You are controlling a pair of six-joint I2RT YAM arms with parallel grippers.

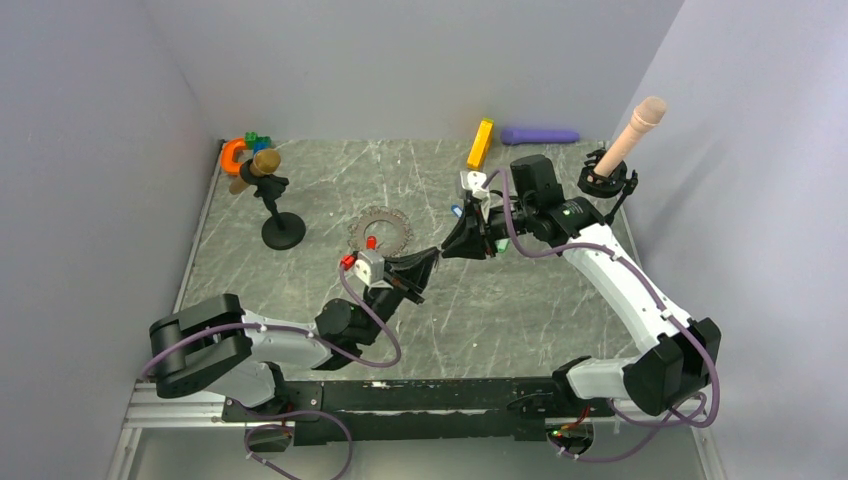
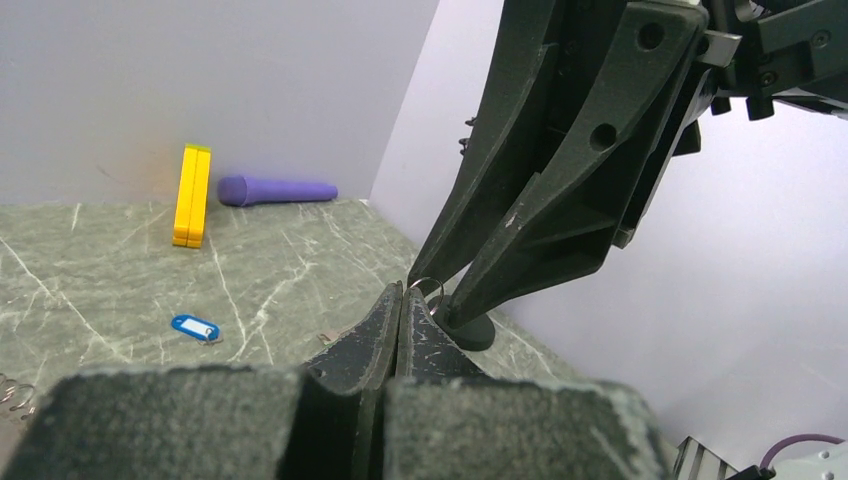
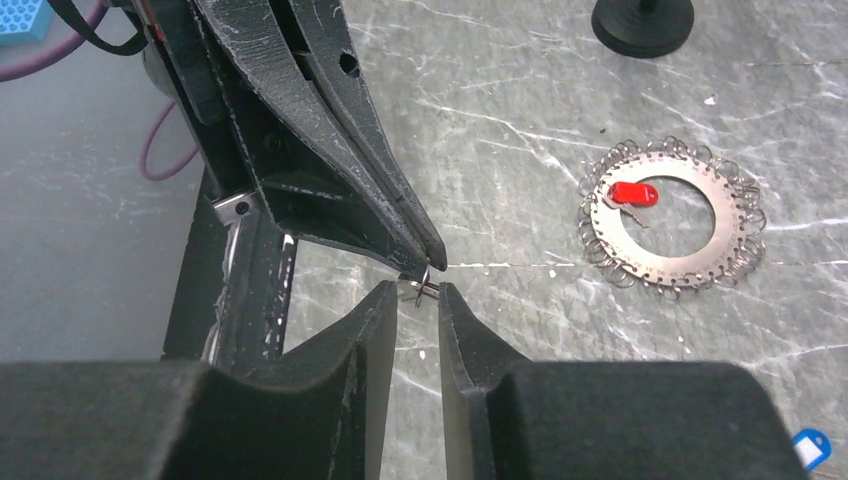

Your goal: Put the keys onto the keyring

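Note:
The keyring [image 1: 380, 231] lies flat on the table; in the right wrist view [image 3: 670, 215] it is a metal ring fringed with small wire loops. A red key [image 3: 632, 193] lies on it. A blue key [image 2: 195, 326] lies alone on the table, also at the right wrist view's corner [image 3: 812, 448]. My left gripper [image 2: 402, 290] is shut on a small wire ring [image 2: 428, 285]. My right gripper [image 3: 417, 290] meets it tip to tip [image 1: 445, 250], jaws narrowly apart around that ring [image 3: 420, 286]. The green key is partly hidden by my right gripper; the black-rimmed key is out of view.
A yellow block [image 1: 481, 143] and a purple cylinder [image 1: 540, 135] lie at the back wall. A black stand with a wooden peg [image 1: 275, 205] and an orange horseshoe piece [image 1: 233, 155] are back left. Another stand holding a peach cylinder [image 1: 630, 135] is back right.

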